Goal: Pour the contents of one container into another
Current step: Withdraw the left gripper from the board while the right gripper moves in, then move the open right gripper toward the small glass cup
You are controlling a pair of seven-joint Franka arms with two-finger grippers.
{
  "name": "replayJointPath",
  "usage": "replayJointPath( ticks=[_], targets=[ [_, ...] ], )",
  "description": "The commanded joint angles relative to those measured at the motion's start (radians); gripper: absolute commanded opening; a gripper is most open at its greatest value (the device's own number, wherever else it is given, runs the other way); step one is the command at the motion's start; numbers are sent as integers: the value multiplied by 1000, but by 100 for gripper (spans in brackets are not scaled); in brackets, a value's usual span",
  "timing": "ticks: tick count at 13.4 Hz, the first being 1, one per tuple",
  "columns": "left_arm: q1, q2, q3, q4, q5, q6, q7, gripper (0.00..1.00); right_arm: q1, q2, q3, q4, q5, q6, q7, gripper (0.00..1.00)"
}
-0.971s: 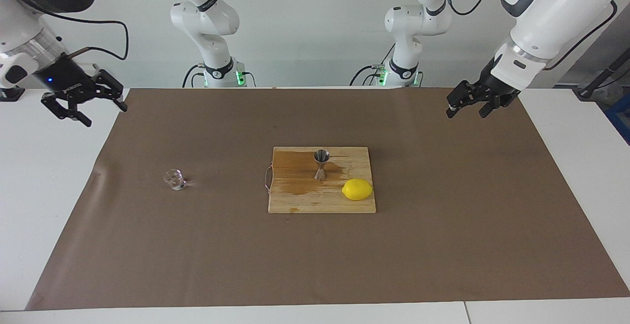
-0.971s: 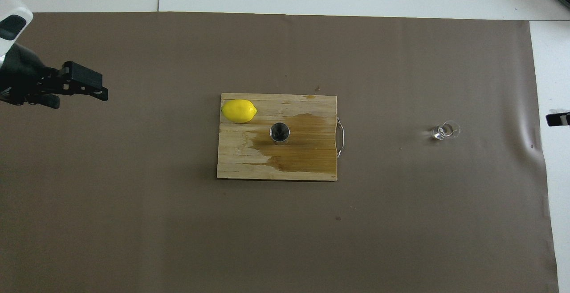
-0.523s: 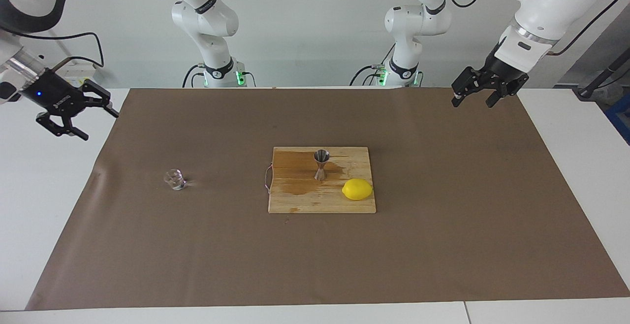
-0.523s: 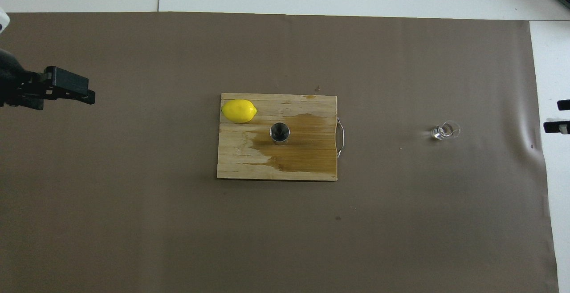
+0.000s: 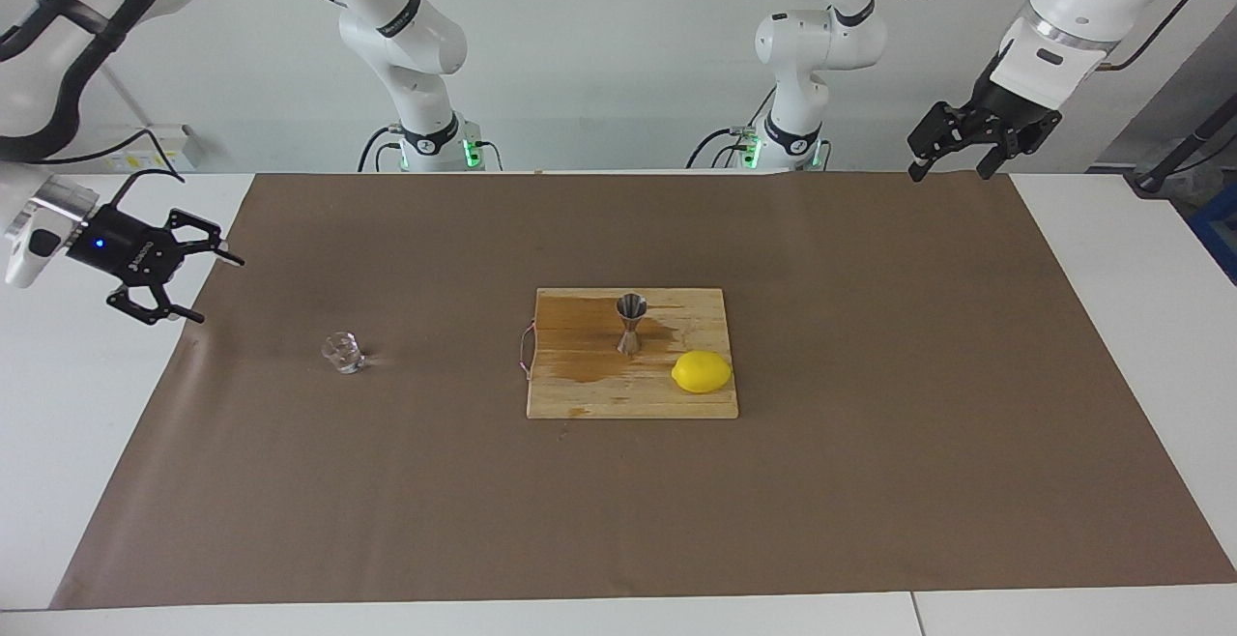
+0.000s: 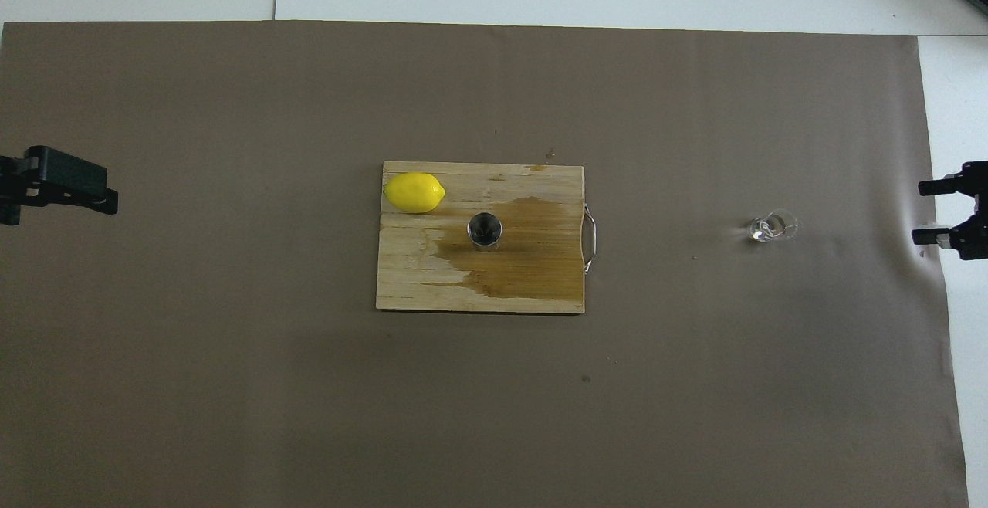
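Note:
A tiny clear glass cup (image 5: 342, 353) (image 6: 772, 226) stands upright on the brown cover toward the right arm's end of the table. The steel hourglass jigger (image 5: 631, 323) (image 6: 485, 230) stands upright on the wooden board (image 5: 628, 396) (image 6: 417, 280) at mid-table. My right gripper (image 5: 215, 288) (image 6: 920, 212) hangs open and empty over the cover's edge, apart from the cup, with its fingers turned toward it. High over the cover at the left arm's end, my left gripper (image 5: 949, 172) (image 6: 100, 198) is open and empty.
A yellow lemon (image 5: 702, 371) (image 6: 414, 192) lies on the board beside the jigger, at the corner farther from the robots. A dark wet stain (image 6: 525, 253) spreads over the board around the jigger. The board's metal handle (image 6: 590, 239) faces the cup.
The right gripper has come down and swung in line with the cup. The left gripper has risen and drawn back toward its end of the table. Cup, jigger and lemon have not moved.

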Motion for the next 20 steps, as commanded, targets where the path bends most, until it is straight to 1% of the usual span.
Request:
replayJointPath(
  ticks=[1,4,6,9,10,12,15,17,18,20],
  targets=[
    [-8,-54,9,-62,25,-34,13,100,-39,47,7,-5,75,-40,-118,100],
    [-21,-118,10,-191,53,-21,11,100,-40,92,7,-9,139,-83,-191,100],
    [-22,-146,19,-249,53,8,13,100,-40,102,7,-25,155,-83,-227,100],
    [-22,-207,24,-375,53,69,15,100,-45,145,7,-39,194,-83,-302,100],
    [-21,-215,32,-394,53,75,19,100,-40,156,8,-45,204,-81,-317,100],
    [-22,-223,47,-402,55,78,21,100,-33,182,8,-65,250,-77,-383,100],
    [-24,-223,52,-397,55,126,28,100,-33,230,13,-49,274,-72,-419,100],
    [-15,-223,50,-397,56,164,28,100,-25,231,19,-48,279,-66,-432,100],
    [-15,-223,49,-399,58,166,28,100,-1,241,19,-46,280,-62,-460,100],
    [-16,-223,49,-399,59,173,28,100,10,265,19,-48,310,-45,-507,100]
  ],
)
